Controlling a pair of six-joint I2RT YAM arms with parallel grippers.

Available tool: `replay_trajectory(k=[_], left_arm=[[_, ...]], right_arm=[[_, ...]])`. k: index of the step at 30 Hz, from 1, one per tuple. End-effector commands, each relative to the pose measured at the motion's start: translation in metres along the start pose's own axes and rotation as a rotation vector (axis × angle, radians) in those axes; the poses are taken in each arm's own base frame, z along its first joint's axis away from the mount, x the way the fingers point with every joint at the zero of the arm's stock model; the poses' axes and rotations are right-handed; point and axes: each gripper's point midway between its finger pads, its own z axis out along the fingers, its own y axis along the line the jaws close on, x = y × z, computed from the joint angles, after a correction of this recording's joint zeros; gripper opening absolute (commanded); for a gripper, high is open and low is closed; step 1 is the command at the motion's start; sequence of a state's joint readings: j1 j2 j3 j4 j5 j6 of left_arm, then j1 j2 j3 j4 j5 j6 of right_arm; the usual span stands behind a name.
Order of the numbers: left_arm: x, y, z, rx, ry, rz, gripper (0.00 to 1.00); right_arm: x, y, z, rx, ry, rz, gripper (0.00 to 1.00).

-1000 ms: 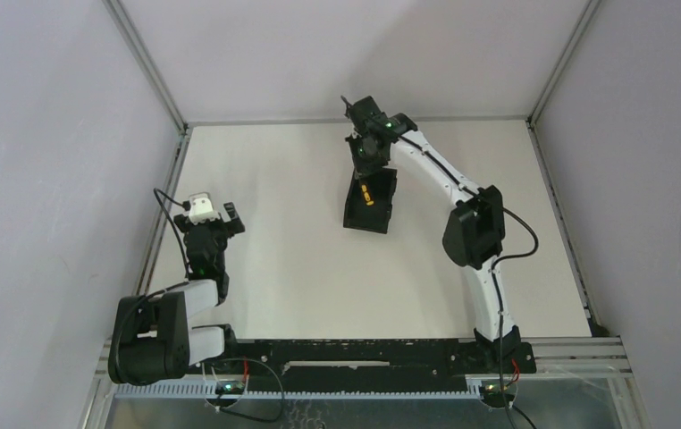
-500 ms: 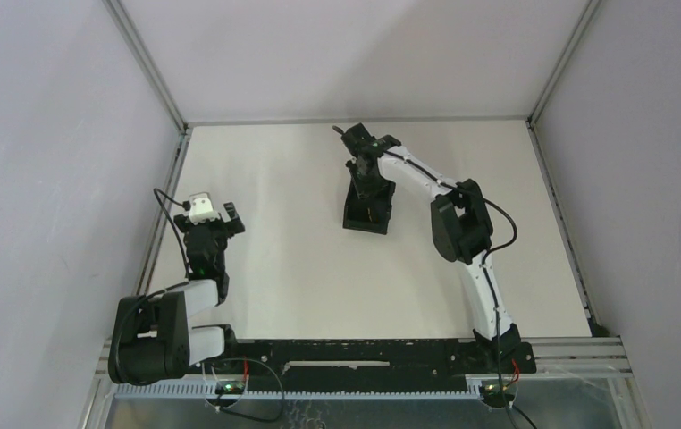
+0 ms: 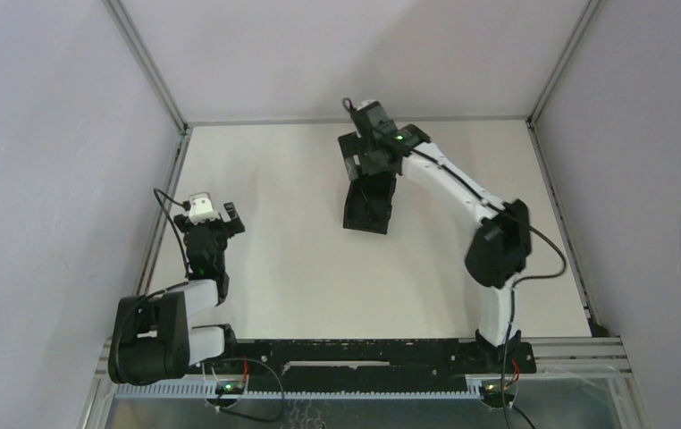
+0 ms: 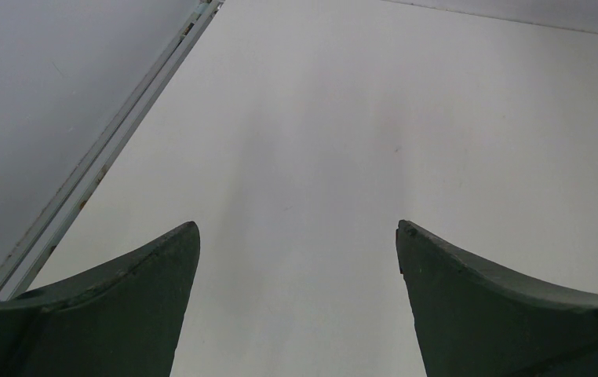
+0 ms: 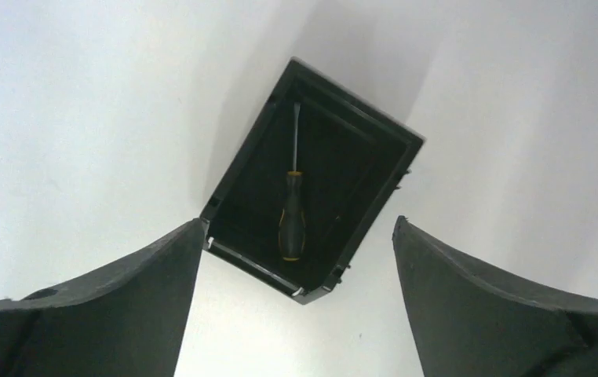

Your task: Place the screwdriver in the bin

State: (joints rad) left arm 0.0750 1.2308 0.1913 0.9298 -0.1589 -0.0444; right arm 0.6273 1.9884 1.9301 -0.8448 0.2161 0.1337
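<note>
We see a white table (image 3: 274, 241) with metal rails (image 3: 274, 122) along its edges. The black bin (image 3: 364, 223) rests flat on it, open side up, toward the far middle, slightly skewed to the edges.

Bin (image 5: 370, 184) open from above — its walls ring the screwdriver (image 5: 292, 188) inside.
</note>
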Motion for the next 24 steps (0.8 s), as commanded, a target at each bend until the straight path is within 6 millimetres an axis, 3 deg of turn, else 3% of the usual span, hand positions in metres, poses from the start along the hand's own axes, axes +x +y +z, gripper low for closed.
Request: replay_trajectory(k=[1,6,11,18,24], left_arm=[[-0.027,-0.002,0.009,-0.004,-0.072,0.002,1.0],[-0.027,-0.002,0.009,-0.003,-0.072,0.002,1.0],[-0.027,-0.002,0.009,-0.003,-0.071,0.004,1.0],[-0.027,-0.002,0.009,-0.003,-0.072,0.002,1.0],[-0.027,-0.002,0.009,-0.004,-0.072,0.002,1.0]], right_arm=[[-0.036,-0.021,-0.063,0.017,-0.221,0.029,0.99],[-0.026,-0.04,-0.105,-0.04,-0.38,0.045,1.0],[0.01,-0.06,-0.127,-0.124,-0.483,0.13,1.0],[0.081,-0.096,-0.114,-0.05,-0.504,0.246,1.0],[0.13,-0.117,-0.108,0.04,-0.568,0.364,1.0]])
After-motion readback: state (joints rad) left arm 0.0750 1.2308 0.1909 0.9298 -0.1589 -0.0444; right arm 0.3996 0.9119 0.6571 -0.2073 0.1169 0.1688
